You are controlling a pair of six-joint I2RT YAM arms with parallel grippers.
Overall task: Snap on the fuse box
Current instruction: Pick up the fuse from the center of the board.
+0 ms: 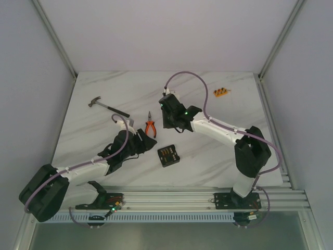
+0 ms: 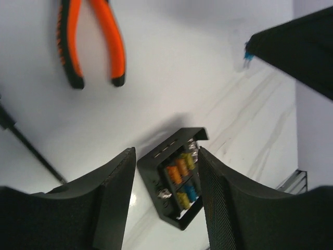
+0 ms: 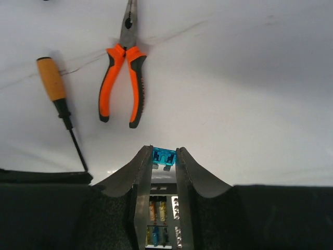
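Right fingers [image 3: 141, 174] pinch a blue fuse [image 3: 164, 155] near the fuse box [image 3: 158, 219]; left fingers [image 2: 117, 179] apart, empty. Next, probably passing it to the left fingers.

From above I see the fuse box [image 1: 168, 155], fuses showing, on the marble table [image 1: 234, 109] between my arms. The left gripper [image 1: 147, 145] sits near it. The right gripper [image 1: 167, 121] is beyond it, by the pliers [image 1: 150, 127]. A hammer [image 1: 106, 105] lies far left and an orange fuse strip [image 1: 221, 92] far right.
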